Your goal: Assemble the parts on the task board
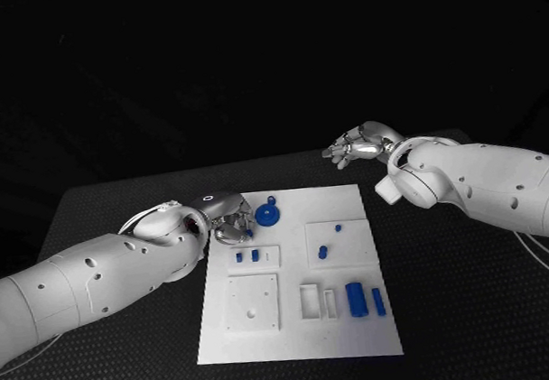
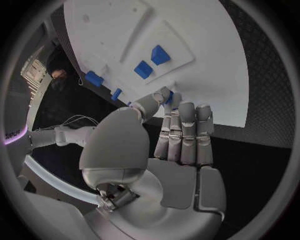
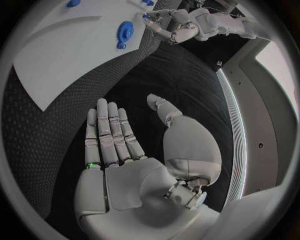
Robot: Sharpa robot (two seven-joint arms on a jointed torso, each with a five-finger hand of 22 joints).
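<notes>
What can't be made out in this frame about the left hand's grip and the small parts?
- Head view: the left hand covers the board edge beside the blue gear; contact unclear.
- Left wrist view: a blue bit shows at the fingers; whether held, unclear.
- Head view: small blue parts too small to identify.

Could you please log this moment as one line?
left hand: pinching blue part at task board edge | right hand: open, off board

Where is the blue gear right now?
In the head view the blue gear lies on the white board near its far left corner, just beside the fingertips of the left hand.
</notes>
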